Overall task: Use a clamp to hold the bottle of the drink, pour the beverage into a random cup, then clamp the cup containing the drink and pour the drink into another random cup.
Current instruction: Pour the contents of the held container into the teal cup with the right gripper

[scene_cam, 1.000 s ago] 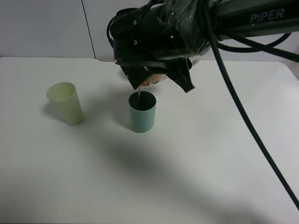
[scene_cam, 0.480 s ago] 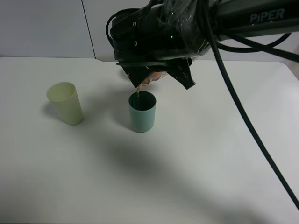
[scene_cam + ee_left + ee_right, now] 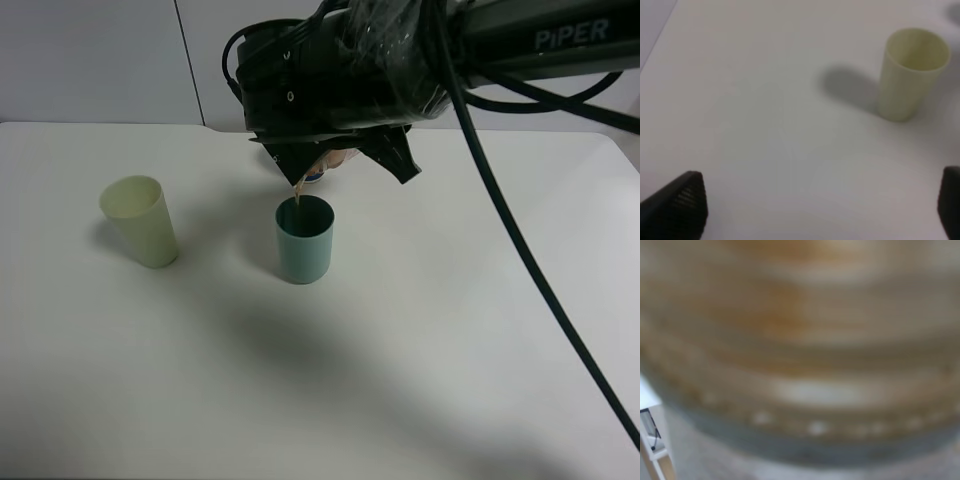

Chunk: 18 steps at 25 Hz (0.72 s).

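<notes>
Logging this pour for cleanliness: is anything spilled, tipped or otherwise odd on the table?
Nothing stands out. The tilted bottle sends a thin stream of beverage into the teal-green cup, no puddle shows on the table, and both that cup and the pale yellow-green cup stand upright.

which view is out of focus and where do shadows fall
Right wrist view: fully out of focus, the bottle fills it as brown and whitish smears. Left wrist view: slightly soft, the pale yellow-green cup casts a soft-edged shadow beside it. Exterior high view: sharpest, with a broad dim shadow on the table in front of the teal cup.
</notes>
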### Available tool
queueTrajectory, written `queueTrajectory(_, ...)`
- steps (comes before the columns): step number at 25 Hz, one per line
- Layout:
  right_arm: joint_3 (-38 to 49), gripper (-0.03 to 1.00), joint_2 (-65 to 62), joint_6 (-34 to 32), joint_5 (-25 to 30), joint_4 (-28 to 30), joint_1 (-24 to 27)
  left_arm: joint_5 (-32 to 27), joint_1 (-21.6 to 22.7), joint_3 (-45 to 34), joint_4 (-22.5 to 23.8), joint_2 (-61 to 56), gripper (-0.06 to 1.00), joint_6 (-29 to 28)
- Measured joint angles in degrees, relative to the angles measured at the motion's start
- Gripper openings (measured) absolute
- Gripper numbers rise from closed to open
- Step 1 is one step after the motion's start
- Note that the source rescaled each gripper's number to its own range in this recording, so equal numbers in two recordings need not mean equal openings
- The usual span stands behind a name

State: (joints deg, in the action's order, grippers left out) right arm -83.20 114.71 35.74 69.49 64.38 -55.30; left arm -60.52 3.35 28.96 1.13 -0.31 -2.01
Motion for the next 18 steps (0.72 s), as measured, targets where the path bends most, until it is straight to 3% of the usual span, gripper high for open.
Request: queueTrajectory(18,0.00,0.00,0.00,1.55,0.00,1.46,-1.15,0.00,0.00,0.00,0.00,0.00,0.76,0.00)
